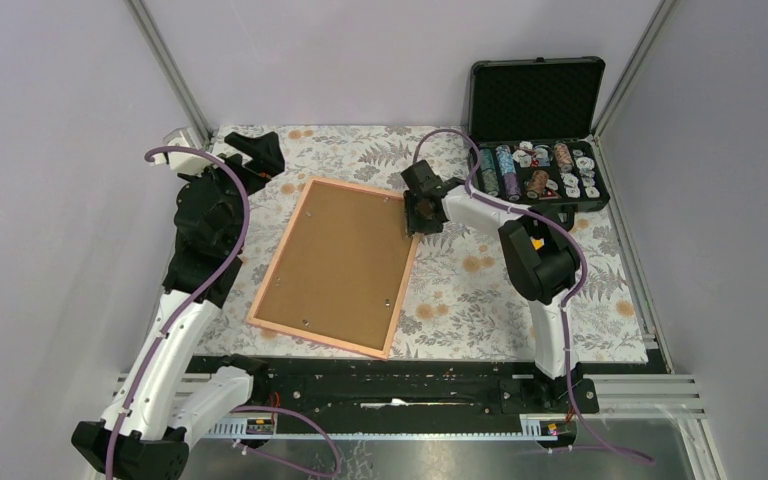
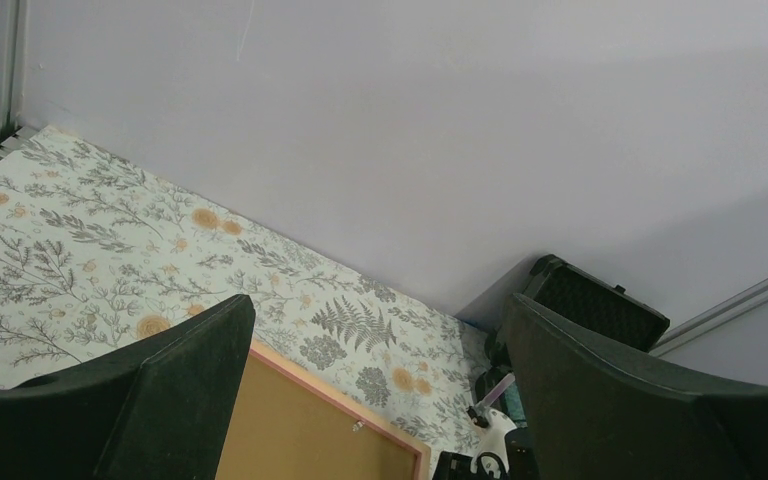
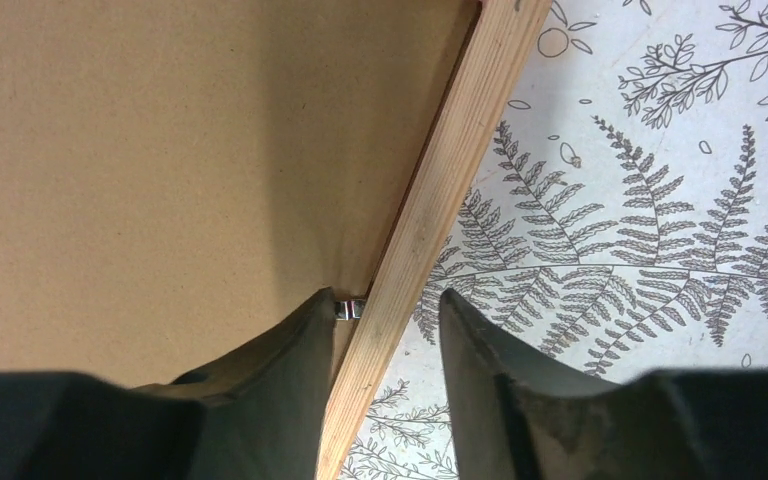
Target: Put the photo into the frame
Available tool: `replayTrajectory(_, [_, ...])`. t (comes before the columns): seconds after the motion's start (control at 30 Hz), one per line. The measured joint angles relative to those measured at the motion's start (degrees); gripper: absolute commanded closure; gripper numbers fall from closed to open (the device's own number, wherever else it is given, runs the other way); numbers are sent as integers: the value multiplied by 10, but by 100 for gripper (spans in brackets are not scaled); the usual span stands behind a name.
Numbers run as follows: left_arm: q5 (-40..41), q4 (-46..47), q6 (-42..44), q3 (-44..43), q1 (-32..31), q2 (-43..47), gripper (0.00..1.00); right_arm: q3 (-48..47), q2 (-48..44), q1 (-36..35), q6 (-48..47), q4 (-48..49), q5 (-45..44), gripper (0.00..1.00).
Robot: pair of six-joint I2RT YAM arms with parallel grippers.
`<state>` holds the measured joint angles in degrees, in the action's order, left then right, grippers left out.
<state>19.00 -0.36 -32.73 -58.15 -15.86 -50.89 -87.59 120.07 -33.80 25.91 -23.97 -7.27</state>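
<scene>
The frame (image 1: 278, 252) lies face down on the flowered cloth, its salmon wooden border around a brown backing board (image 1: 340, 265). The photo is not in view. My right gripper (image 1: 420, 215) is at the frame's right edge near the far corner. In the right wrist view it (image 3: 388, 297) is open and straddles the wooden edge (image 3: 440, 190), with its left finger on the backing board (image 3: 160, 150) against a small metal clip (image 3: 350, 307). My left gripper (image 1: 260, 155) is open and empty, raised at the far left; its view (image 2: 378, 305) shows the frame's far corner (image 2: 340, 405) below.
An open black case (image 1: 535, 95) of poker chips stands at the back right, just behind the right arm; it also shows in the left wrist view (image 2: 590, 300). Walls and metal posts close in the table on three sides. The arm bases and a rail run along the near edge.
</scene>
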Motion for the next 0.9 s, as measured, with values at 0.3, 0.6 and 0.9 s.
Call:
replayTrajectory(0.3, [4,0,2,0,-1,3,1,-3,-9,0,-25,-11,6,24])
replayTrajectory(0.6, [4,0,2,0,-1,3,1,-24,-2,0,2,-15,-17,30])
replayTrajectory(0.9, [4,0,2,0,-1,3,1,-19,13,0,5,-22,-26,28])
